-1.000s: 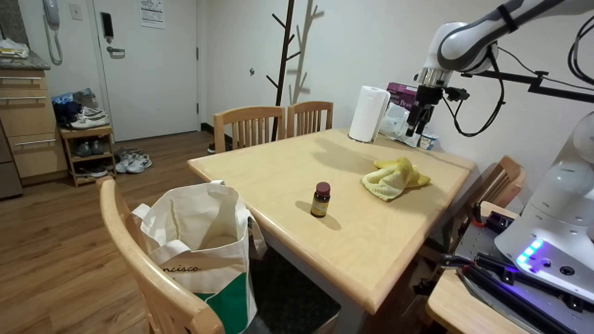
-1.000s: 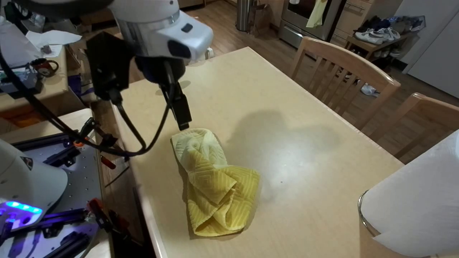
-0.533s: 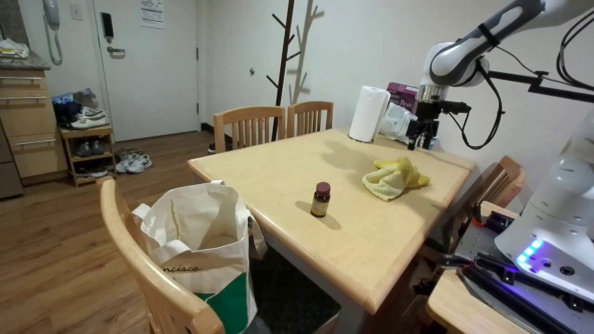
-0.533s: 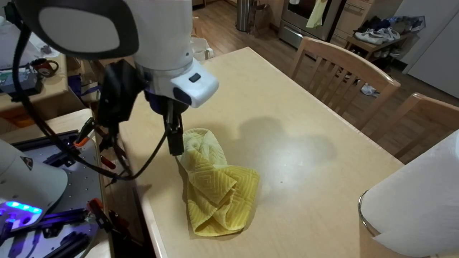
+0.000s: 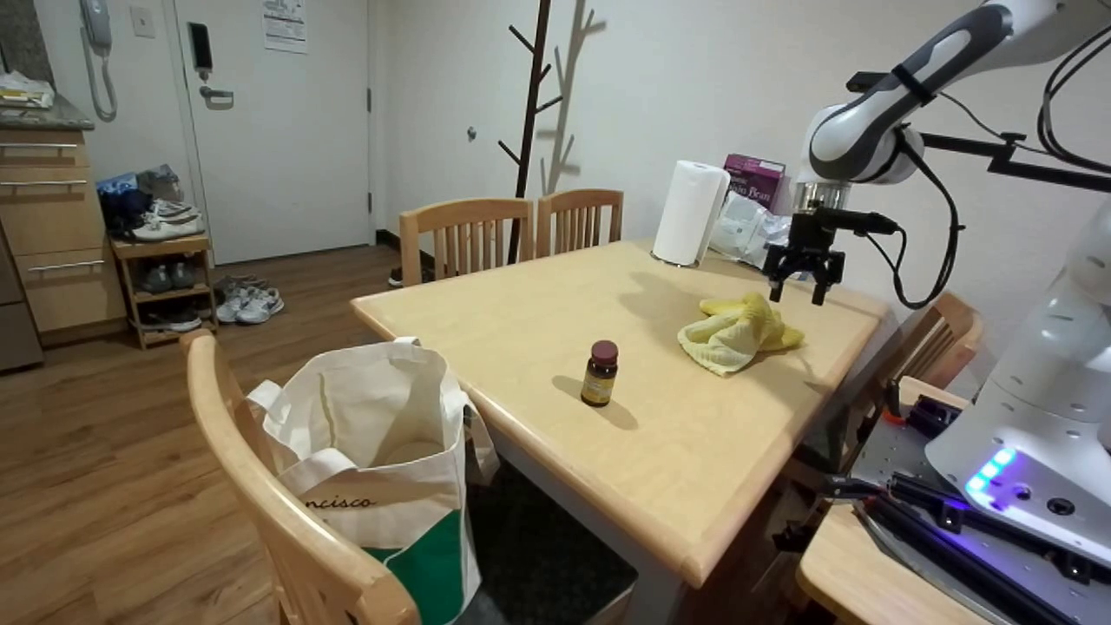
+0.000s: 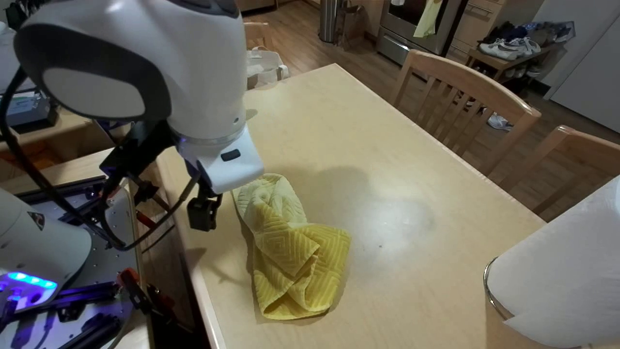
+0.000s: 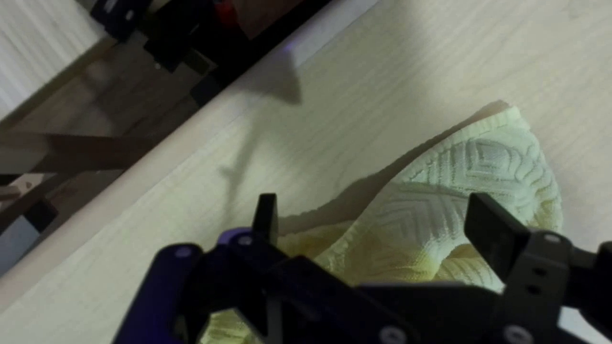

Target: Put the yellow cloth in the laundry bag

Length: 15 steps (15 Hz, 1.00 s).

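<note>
A pale wooden counter (image 5: 538, 330) spreads across a home room, and one white robot arm (image 5: 855, 143) reaches over it from a base (image 5: 1033, 391) beside its edge. Beside the counter, well apart from the arm, the laundry bag (image 5: 408, 495), a white and green tote, stands open-topped, apparently on a chair (image 5: 213, 391). The yellow cloth (image 6: 295, 252) lies crumpled on the counter, near the edge by the robot's base; its long axis runs roughly along that edge, the paler end towards the bag. The end effector (image 5: 797, 297) hangs above the counter, its fingers (image 7: 265, 217) spread wide and gripping nothing. From there the cloth lies below and to the side away from the base, apparently not touching; in the wrist view its paler end shows between and beyond the fingers. The coming grasp seems to call for a move down and outwards from the base; with only one arm, no other is nearer. Counted from large to small: one counter, one arm, four chairs (image 5: 466, 209) in an exterior view, one bag, one paper towel roll (image 5: 692, 213), one purple box (image 5: 757, 178), one cloth on the counter, another yellowish towel (image 6: 428, 19) hung on an oven (image 6: 397, 31), one end effector, and one small dark bottle (image 5: 599, 375) with a reddish cap.
</note>
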Each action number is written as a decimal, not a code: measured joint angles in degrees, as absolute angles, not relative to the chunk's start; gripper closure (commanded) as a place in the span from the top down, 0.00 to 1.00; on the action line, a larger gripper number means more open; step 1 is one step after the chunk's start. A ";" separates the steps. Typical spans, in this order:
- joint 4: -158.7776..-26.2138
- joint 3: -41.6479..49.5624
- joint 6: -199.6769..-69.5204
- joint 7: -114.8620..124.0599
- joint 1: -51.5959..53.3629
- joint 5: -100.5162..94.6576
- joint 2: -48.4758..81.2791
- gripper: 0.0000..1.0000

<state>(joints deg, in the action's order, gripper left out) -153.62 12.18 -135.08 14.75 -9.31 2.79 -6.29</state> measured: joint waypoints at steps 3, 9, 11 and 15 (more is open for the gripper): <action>-156.15 12.14 -142.44 16.89 -9.40 9.91 -4.91 1.00; -158.60 10.54 -163.52 15.65 -7.00 31.05 0.73 1.00; -158.28 9.54 -169.25 15.06 -5.99 34.87 2.70 1.00; -155.76 6.70 -174.12 13.63 -5.41 39.82 6.38 1.00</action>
